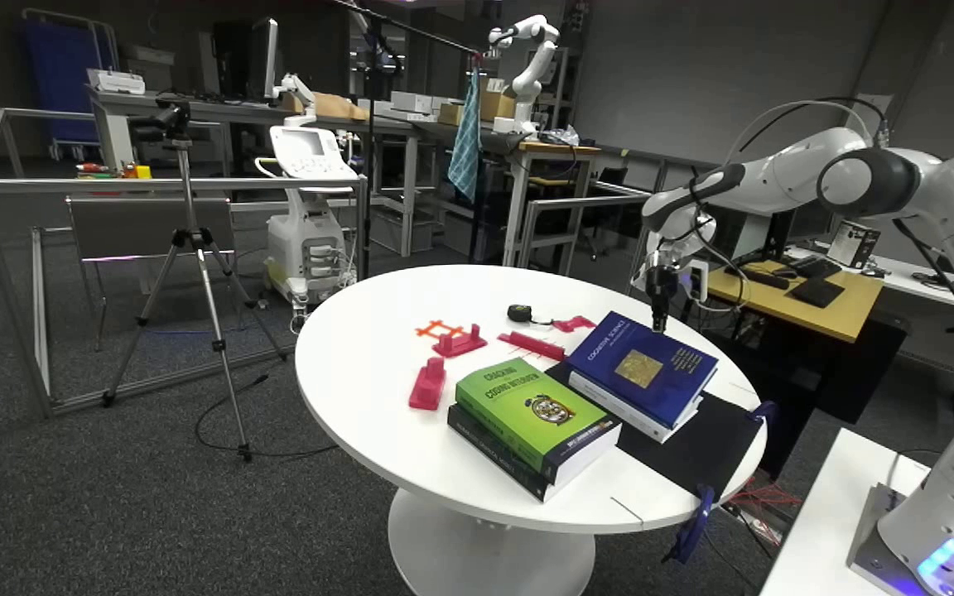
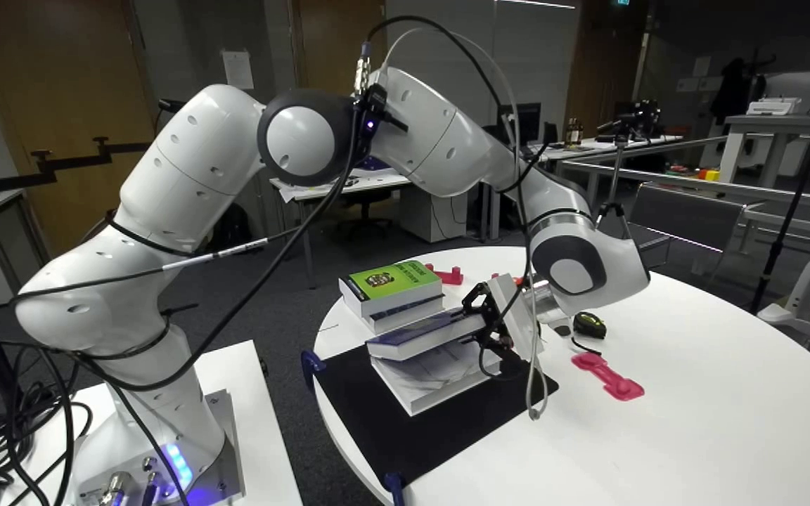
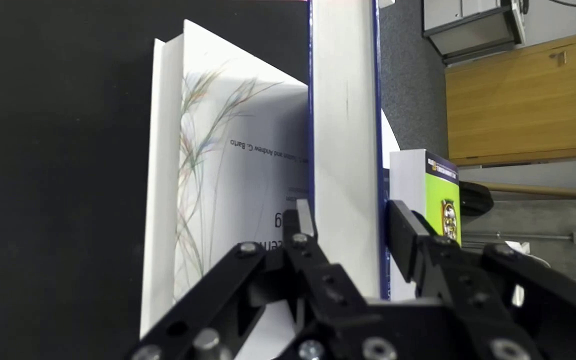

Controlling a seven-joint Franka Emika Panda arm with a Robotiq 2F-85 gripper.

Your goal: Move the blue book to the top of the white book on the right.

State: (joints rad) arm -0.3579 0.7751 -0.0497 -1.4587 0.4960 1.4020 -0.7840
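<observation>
A round white tabletop above grey carpet bore four pink pieces and four books; two clamps held a black mat at its edge, and my gripper pinched the blue book by one side, tilted over the white book, which lay on the mat, inward from that edge
</observation>
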